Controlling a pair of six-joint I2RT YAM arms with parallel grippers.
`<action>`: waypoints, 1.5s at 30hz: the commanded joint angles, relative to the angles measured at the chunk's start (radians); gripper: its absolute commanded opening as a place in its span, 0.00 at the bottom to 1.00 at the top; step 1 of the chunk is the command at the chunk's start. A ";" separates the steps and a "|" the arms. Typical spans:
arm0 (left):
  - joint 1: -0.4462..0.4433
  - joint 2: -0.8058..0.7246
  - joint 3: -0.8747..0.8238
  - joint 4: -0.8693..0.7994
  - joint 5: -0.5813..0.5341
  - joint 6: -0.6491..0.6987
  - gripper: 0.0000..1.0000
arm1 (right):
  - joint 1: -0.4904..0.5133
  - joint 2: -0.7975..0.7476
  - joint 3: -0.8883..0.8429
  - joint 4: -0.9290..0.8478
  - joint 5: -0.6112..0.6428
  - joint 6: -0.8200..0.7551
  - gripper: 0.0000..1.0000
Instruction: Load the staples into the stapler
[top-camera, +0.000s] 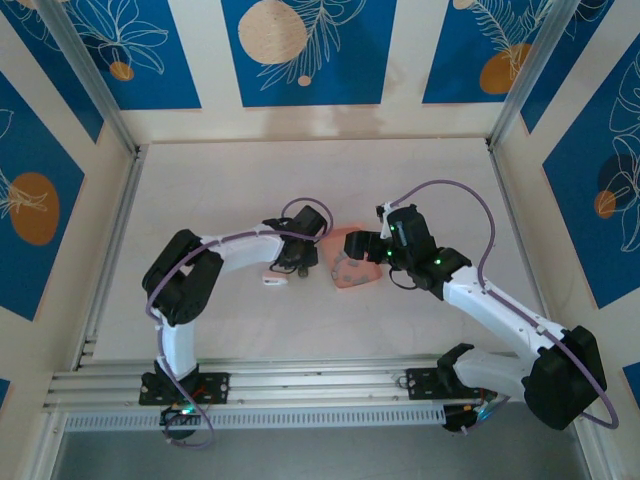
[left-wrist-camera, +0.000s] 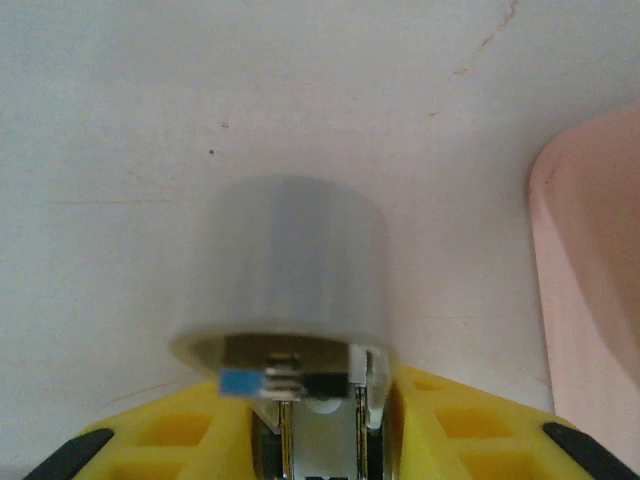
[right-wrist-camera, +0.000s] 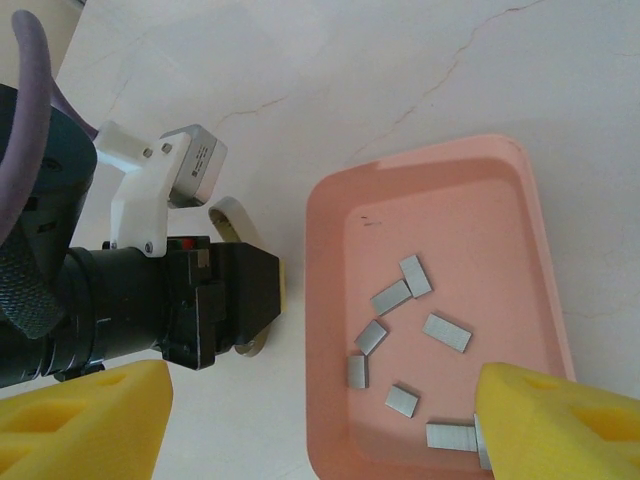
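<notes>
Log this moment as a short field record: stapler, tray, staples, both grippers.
stapler: grey-white stapler, seen end-on between yellow fingers
left gripper: left gripper shut on the stapler
tray: salmon-pink tray, right of the stapler in the top view
staples: eight loose grey staples lying in the tray
right gripper: right gripper open, at the tray's near end, one finger beside a strip, holding nothing

Grey staples (right-wrist-camera: 390, 297) scattered flat inside pink tray (right-wrist-camera: 520, 200); stapler (left-wrist-camera: 290, 270) alongside.

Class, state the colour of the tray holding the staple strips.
Salmon pink. The tray shows best in the right wrist view, with grey staples lying inside.
</notes>
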 joint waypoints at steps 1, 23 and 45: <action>-0.014 0.012 0.020 -0.014 -0.003 0.023 0.34 | 0.009 -0.023 -0.002 -0.012 0.012 0.002 0.79; -0.017 -0.217 -0.006 -0.073 -0.070 0.117 0.50 | 0.071 0.002 0.047 -0.016 -0.039 -0.087 0.79; 0.492 -0.737 -0.566 0.253 0.453 0.177 0.61 | 0.298 0.577 0.471 -0.157 -0.429 -1.022 0.76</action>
